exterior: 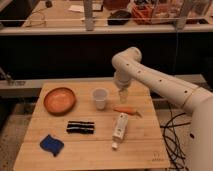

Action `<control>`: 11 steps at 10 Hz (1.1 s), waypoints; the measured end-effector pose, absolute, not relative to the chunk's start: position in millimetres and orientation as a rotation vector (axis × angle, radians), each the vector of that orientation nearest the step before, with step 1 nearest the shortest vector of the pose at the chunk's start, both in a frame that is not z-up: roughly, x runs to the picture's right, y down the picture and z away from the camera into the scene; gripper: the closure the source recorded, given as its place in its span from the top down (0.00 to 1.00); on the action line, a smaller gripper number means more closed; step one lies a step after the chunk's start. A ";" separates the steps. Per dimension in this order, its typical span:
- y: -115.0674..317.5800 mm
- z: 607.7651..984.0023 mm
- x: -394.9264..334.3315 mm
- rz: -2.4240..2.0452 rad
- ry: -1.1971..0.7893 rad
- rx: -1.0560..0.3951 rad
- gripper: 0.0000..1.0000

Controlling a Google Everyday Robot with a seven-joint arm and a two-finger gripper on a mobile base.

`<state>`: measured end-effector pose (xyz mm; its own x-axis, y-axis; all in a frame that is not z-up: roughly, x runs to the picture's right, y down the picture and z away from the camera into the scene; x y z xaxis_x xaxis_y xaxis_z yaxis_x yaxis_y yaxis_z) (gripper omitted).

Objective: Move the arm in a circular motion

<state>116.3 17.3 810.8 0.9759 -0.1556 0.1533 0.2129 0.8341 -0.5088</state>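
Arm (pixel 150 77) is reaching in from right of the cup (pixel 100 98), its gripper (pixel 122 94) hanging just right of it, grip state impossible to tell. Circle is seemingly underway; the next move calls for curving onward, clear of the cup.

Warm light from above washes the wooden table (pixel 142 152) while the shelf front (pixel 60 55) behind lies in deep shade — the cream arm (pixel 152 79) shines brightest, its gripper (pixel 122 93) hanging above the table's far edge, near a faintly shadowed cup (pixel 100 98).
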 end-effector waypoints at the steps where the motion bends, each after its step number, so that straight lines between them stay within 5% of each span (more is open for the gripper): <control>1: 17.7 808.7 152.0 -0.136 -0.067 -0.536 0.80; 6: 69.3 759.7 210.5 -0.021 -0.018 -0.499 0.80; 11: 148.8 683.5 175.5 -0.059 -0.041 -0.528 0.80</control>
<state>175.5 148.8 683.5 0.9975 -0.0459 0.0539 0.0668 0.8623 -0.5020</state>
